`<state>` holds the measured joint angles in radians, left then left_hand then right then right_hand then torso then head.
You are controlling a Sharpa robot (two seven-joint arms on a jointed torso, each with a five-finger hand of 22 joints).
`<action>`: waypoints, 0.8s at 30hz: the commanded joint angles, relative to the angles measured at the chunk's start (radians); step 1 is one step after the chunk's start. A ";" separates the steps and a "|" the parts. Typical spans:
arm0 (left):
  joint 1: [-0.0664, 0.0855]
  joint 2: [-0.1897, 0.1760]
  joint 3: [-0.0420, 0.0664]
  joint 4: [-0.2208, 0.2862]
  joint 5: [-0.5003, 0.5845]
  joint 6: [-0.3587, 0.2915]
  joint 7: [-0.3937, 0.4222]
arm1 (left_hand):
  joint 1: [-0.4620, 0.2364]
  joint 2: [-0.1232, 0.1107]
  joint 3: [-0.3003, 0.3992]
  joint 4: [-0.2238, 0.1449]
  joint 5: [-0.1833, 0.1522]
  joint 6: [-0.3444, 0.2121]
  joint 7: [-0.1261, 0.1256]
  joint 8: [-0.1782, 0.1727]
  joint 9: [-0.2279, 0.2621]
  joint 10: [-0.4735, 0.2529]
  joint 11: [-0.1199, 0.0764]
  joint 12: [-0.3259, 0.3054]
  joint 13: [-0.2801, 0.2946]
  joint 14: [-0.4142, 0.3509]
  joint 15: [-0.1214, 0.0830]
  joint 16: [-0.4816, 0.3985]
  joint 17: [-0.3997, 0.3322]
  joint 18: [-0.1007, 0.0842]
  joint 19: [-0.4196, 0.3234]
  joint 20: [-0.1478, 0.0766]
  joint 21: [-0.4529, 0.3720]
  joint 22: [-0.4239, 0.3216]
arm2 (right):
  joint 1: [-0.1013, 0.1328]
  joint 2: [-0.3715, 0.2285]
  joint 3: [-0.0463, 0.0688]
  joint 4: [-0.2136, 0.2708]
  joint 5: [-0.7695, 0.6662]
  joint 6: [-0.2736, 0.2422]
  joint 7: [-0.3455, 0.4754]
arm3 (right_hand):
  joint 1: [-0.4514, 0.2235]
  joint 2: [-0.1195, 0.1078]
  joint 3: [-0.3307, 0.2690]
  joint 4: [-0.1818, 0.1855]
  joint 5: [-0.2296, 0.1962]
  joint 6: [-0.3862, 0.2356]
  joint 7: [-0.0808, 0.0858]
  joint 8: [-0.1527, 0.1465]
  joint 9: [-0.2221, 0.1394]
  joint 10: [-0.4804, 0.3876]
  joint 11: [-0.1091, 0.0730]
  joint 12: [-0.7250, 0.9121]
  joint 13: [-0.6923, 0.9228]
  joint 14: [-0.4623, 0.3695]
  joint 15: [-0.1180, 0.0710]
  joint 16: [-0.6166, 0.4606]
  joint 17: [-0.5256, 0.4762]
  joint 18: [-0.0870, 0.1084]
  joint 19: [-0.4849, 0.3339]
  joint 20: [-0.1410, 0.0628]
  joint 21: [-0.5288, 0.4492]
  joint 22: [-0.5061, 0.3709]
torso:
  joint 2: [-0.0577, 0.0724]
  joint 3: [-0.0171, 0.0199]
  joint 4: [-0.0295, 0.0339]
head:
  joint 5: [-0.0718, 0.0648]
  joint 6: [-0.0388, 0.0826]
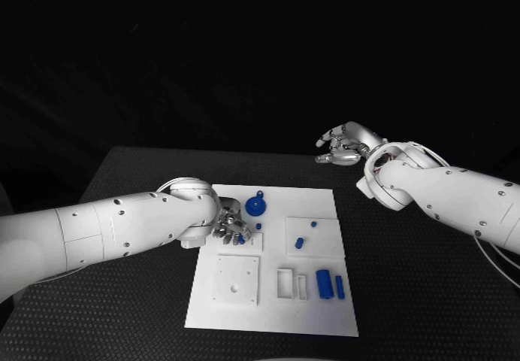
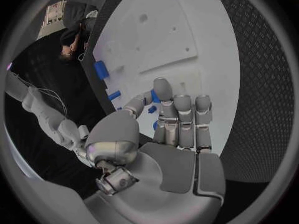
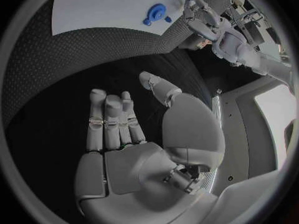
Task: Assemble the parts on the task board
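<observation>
Task board (image 1: 271,256), a flat white rectangular plate, lies centred on the black textured table (image 1: 412,286), long side running away from me, so both arms reach it from either side.

Left hand (image 1: 231,226): silver, hovers over the board's left-centre, fingers pointing down at a raised white square block. Head view suggests a small blue piece at the fingertips, but I cannot confirm a grip. In the left wrist view the fingers (image 2: 185,115) lie side by side, thumb bent in, blue bits just beyond the tips. Judgement: approach or seating step, approx. early in the task, as most parts lie loose.

Right hand (image 1: 349,144): silver, raised well apart from the board's far right corner, off the plate. Right wrist view shows fingers loosely together, thumb apart, palm holding nothing. Judgement: parked clear to keep the workspace free for the left arm.

Count, head view:
- 1 blue round gear-like disc (image 1: 255,204), far-left area of board.
- 2 short blue pegs on the raised square at right-centre (image 1: 300,243).
- 2 blue upright bars (image 1: 324,283), side by side, near right edge.
- 2 white rectangular frames (image 1: 291,283) beside them.
- 1 white square plate with a hole (image 1: 237,280), near-left.
</observation>
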<state>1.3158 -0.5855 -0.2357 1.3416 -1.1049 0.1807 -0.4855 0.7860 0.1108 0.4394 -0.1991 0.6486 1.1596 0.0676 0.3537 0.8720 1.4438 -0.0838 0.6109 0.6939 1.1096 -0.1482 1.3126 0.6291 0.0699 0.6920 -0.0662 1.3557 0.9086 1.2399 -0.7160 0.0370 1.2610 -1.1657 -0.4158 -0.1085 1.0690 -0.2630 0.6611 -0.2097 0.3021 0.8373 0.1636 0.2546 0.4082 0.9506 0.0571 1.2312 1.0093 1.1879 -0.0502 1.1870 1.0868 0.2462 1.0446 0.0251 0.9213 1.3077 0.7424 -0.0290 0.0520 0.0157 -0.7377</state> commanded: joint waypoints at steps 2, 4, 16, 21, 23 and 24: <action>-0.010 0.009 -0.004 -0.004 -0.003 0.020 -0.001 | -0.009 0.009 0.103 -0.093 -0.014 0.087 -0.071 0.001 0.004 -0.004 -0.008 0.006 0.002 0.000 -0.007 0.006 -0.002 -0.004 0.007 -0.172 0.007 0.000 | 0.000 0.001 0.000 0.002 0.000 0.011 0.007 | 0.003 0.010 -0.006 0.000 0.003 0.002 0.007 0.004 0.001 -0.008 0.001 0.007 -0.001 -0.009 -0.001 0.006 -0.002 0.016 -0.007 0.001 -0.005 0.015 | 0.000 -0.0006 -0.0010 | -0.001 -0.001; -0.012 0.009 -0.004 -0.004 -0.003 0.017 0.000 | -0.011 0.015 0.105 -0.093 -0.016 0.087 -0.071 0.001 0.005 -0.005 -0.008 0.007 0.002 0.000 -0.007 0.007 -0.002 -0.004 0.007 -0.172 0.008 0.000 | 0.000 0.000 0.000 0.002 0.000 0.011 0.007 | 0.003 0.010 -0.006 0.000 0.004 0.002 0.007 0.004 0.001 -0.008 0.001 0.007 -0.001 -0.009 -0.001 0.006 -0.002 0.016 -0.007 0.001 -0.005 0.015 | 0.000 -0.0010 -0.0011 | -0.001 -0.002; -0.012 0.007 -0.004 -0.004 0.002 0.002 0.001 | -0.047 -0.040 0.359 -0.076 -0.264 0.096 -0.074 -0.002 0.014 -0.004 -0.009 0.022 -0.003 0.004 -0.008 0.018 -0.015 -0.005 0.018 -0.173 0.014 -0.008 | 0.000 0.000 0.000 0.003 0.000 0.012 0.008 | 0.004 0.010 -0.006 -0.001 0.008 0.001 0.007 0.004 0.001 -0.009 0.001 0.008 -0.003 -0.009 -0.001 0.007 -0.002 0.016 -0.007 0.001 -0.006 0.015 | 0.000 -0.0011 0.0003 | -0.001 -0.003; -0.012 0.006 -0.004 -0.004 0.019 -0.001 0.002 | -0.056 -0.035 0.364 -0.081 -0.260 0.099 -0.075 -0.001 0.016 -0.003 -0.010 0.025 -0.003 0.006 -0.008 0.021 -0.015 -0.005 0.019 -0.174 0.017 -0.008 | 0.000 0.000 0.000 0.002 0.000 0.012 0.008 | 0.004 0.010 -0.006 -0.001 0.010 0.001 0.007 0.005 0.001 -0.009 0.001 0.009 -0.004 -0.009 -0.001 0.007 -0.003 0.016 -0.008 0.001 -0.006 0.015 | 0.000 -0.0008 0.0005 | -0.002 -0.004; -0.012 0.006 -0.004 -0.003 0.029 -0.002 0.002 | -0.058 -0.034 0.366 -0.082 -0.259 0.100 -0.075 -0.001 0.016 -0.002 -0.010 0.026 -0.003 0.007 -0.008 0.022 -0.015 -0.004 0.019 -0.174 0.018 -0.008 | 0.000 0.000 0.000 0.002 0.000 0.012 0.008 | 0.004 0.010 -0.006 -0.001 0.011 0.001 0.007 0.005 0.001 -0.009 0.001 0.009 -0.004 -0.010 -0.001 0.007 -0.003 0.016 -0.008 0.001 -0.006 0.015 | 0.000 -0.0008 0.0005 | -0.002 -0.004; -0.012 0.006 -0.004 -0.004 0.034 -0.003 0.001 | -0.059 -0.034 0.367 -0.083 -0.258 0.100 -0.075 0.000 0.016 -0.002 -0.011 0.027 -0.003 0.007 -0.008 0.022 -0.015 -0.004 0.020 -0.174 0.018 -0.008 | 0.000 0.000 0.000 0.002 0.000 0.012 0.008 | 0.004 0.010 -0.006 -0.001 0.011 0.001 0.007 0.005 0.001 -0.009 0.001 0.009 -0.004 -0.010 -0.001 0.007 -0.003 0.016 -0.008 0.001 -0.006 0.015 | 0.000 -0.0008 0.0005 | -0.002 -0.004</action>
<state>1.3119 -0.5846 -0.2356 1.3362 -1.0970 0.1811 -0.4858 0.7260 0.0643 0.6780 -0.1587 0.3870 1.1636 0.0675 0.3535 0.8875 1.4438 -0.0838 0.6342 0.6917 1.1096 -0.1493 1.3283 0.6152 0.0697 0.7043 -0.0677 1.3706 0.9015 1.2399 -0.7162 0.0370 1.2620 -1.1657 -0.4140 -0.1085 1.0730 -0.2591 0.6611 -0.2097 0.3100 0.8413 0.1638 0.2546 0.4081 0.9506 0.0571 1.2352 1.0062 1.1843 -0.0538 1.1911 1.0849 0.2461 1.0446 0.0251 0.9213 1.3077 0.7422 -0.0300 0.0524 0.0140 -0.7414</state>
